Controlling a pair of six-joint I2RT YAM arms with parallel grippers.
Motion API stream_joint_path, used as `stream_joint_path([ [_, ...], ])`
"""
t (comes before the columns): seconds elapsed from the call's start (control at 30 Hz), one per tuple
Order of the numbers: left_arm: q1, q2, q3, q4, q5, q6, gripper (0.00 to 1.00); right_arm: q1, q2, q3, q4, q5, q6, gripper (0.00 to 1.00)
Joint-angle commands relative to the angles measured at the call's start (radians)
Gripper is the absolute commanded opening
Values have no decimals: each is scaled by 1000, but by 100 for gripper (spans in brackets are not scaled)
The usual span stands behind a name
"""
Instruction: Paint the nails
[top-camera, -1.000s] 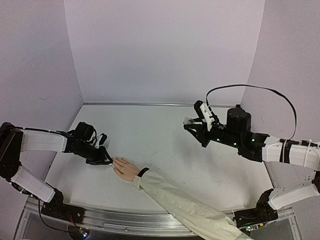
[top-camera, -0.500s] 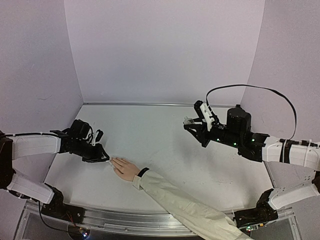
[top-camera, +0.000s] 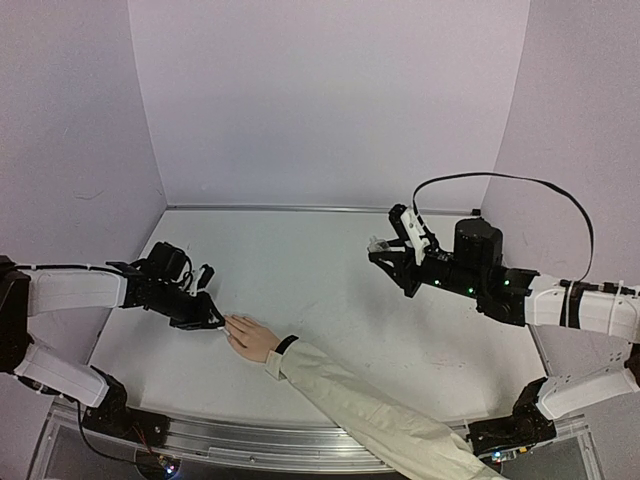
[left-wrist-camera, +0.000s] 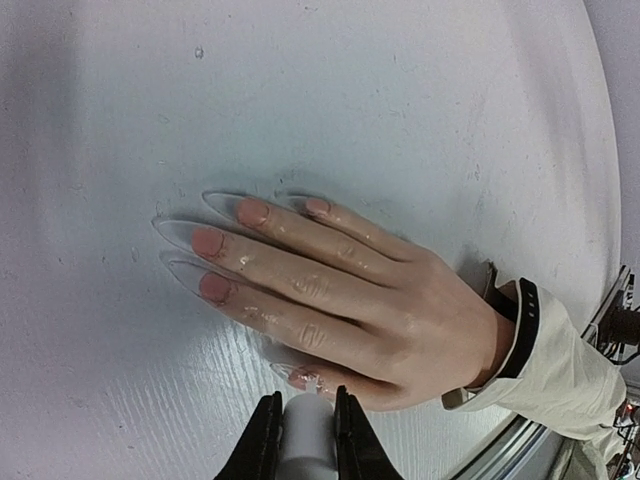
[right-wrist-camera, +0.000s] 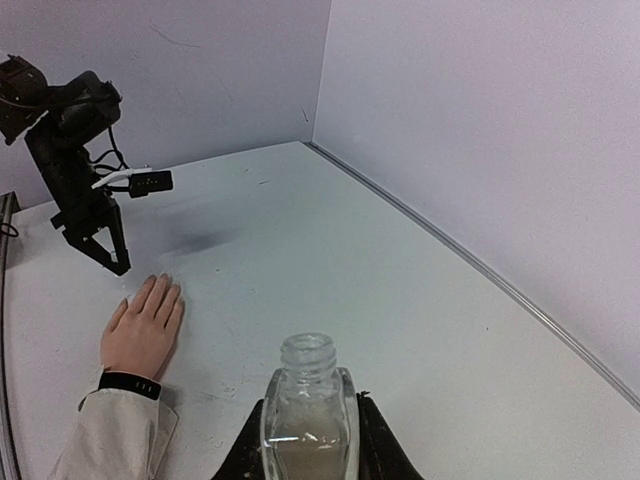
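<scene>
Left end effector (left-wrist-camera: 305, 402) is clenched on a white brush handle (left-wrist-camera: 307, 445), tip down at the thumb nail (left-wrist-camera: 300, 377), so the thumb is probably the one being coated. The hand (left-wrist-camera: 400, 320) lies palm down on the bench (left-wrist-camera: 400, 100), fingers spread so the nails (left-wrist-camera: 212, 243) face up; four look pink. Right end effector (right-wrist-camera: 308, 440) grasps an open glass bottle (right-wrist-camera: 306, 400), upright and well apart from the hand, likely to avoid spills and allow re-dipping. No readable labels.

You're looking down from behind both arms; the left wrist is viewing the hand (left-wrist-camera: 380, 310) closely, the right distantly.
</scene>
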Motion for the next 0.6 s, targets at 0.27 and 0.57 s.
stream_joint_path([
  [0.27,-6,43,13,62,20,-8,0,-5,-21,12,69,-2,5,0],
  [0.57,-6,64,13,59,0,3,0,-5,-8,16,68,3,5,0],
])
